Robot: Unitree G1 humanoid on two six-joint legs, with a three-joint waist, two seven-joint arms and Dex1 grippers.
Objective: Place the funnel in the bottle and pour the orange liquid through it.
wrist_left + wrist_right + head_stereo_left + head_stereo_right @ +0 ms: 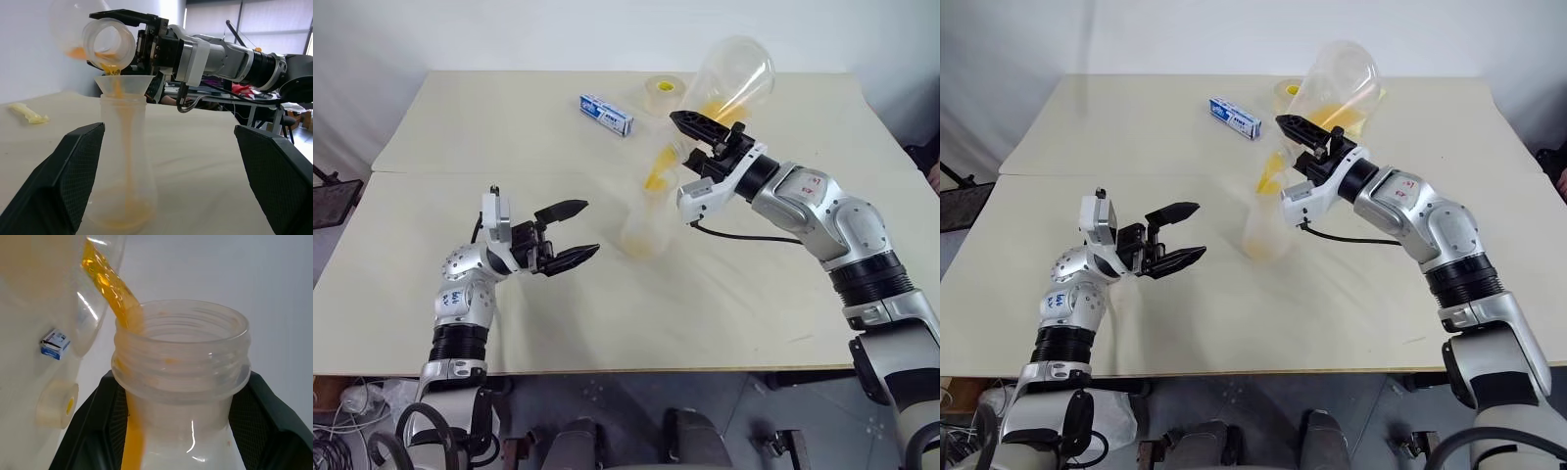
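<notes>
Right arm reaches up over the middle of the bench point(460, 127), forearm angled toward the left, wrist rolled so the right claw point(705, 132) tips a clear pouring flask point(729, 83) mouth-down; claw clamped tight on the flask's threaded neck, seen close in the right wrist view with a black finger on each side of the neck. Left arm bent low at the near left of the bench, left claw point(570, 233) pointing right toward the bottle point(644, 225), its 2 fingers spread wide, gripping nothing, clear of the bottle. Bottle stands upright on the bench between the 2 arms, just below the tilted flask. Funnel point(124, 84) sits in the bottle's mouth, rim flared above the neck. Orange liquid point(113, 68) runs in a thin stream from the flask mouth into the funnel and down inside the bottle; a shallow orange pool lies at the bottle's base, and some liquid remains in the flask's lower side. Far side of the bench: a blue and white box point(607, 115), a tape roll point(663, 93) with yellow centre near it, both well apart from the bottle. A pale yellow packet point(27, 112) lies on the bench in the left wrist view.
</notes>
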